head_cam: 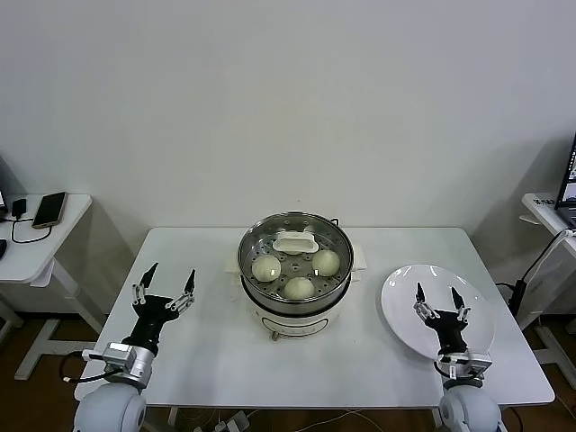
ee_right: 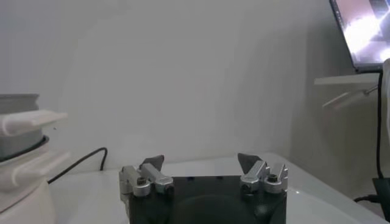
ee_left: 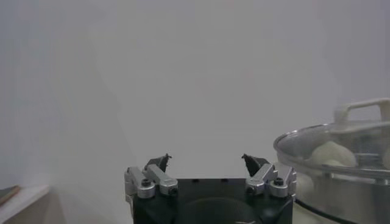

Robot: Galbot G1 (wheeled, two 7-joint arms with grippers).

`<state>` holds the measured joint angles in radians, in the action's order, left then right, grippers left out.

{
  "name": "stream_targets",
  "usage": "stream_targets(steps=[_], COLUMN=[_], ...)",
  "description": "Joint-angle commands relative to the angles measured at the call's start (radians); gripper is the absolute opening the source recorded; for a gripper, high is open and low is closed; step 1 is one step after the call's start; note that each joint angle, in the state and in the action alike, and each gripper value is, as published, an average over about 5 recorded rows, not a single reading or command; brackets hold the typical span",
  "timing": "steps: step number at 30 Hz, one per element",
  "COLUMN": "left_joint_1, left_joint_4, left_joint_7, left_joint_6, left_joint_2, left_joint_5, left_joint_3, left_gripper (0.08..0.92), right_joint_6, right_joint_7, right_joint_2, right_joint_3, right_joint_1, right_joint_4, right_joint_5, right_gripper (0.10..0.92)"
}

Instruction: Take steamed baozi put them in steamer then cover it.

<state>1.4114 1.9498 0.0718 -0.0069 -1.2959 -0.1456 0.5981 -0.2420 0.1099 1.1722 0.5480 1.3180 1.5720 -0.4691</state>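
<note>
The steamer (head_cam: 255,294) stands on its white base at the middle of the table. The glass cover (head_cam: 294,242) lies on it, white handle up. Through the glass I see three baozi: one on the left (head_cam: 266,267), one on the right (head_cam: 326,262), one at the front (head_cam: 300,288). My left gripper (head_cam: 172,270) is open near the table's front left, well apart from the pot; its wrist view shows the gripper (ee_left: 205,157) with nothing in it, the cover (ee_left: 341,137) and a baozi (ee_left: 332,153) to one side. My right gripper (head_cam: 436,289) (ee_right: 200,157) stands open over the white plate.
A bare white plate (head_cam: 400,292) lies at the front right of the table. A cable runs behind the steamer's base (ee_right: 24,189). A side table with a phone (head_cam: 49,209) stands at the left, and a laptop (head_cam: 569,184) on another table at the right.
</note>
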Motion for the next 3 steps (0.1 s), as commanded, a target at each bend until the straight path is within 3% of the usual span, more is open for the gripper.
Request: stream_targets(steps=[1,3], left_joint_1=[0.009,0.010], left_joint_4=[-0.002,-0.003], left_joint_7=[0.001,0.001], left_joint_6=[0.000,-0.001], left_joint_2=[-0.005,-0.005], left_joint_5=[-0.010,-0.009], left_joint_3=[-0.001,-0.001], left_gripper=[0.823,0.823], right_joint_6=[0.005,0.006], right_joint_7=[0.007,0.008], right_joint_2=[-0.001,-0.002], right_joint_3=[0.003,0.003], right_joint_1=[0.013,0.016], right_joint_4=[0.020,0.023], right_joint_5=[-0.008,-0.008], right_gripper=[0.823,0.823])
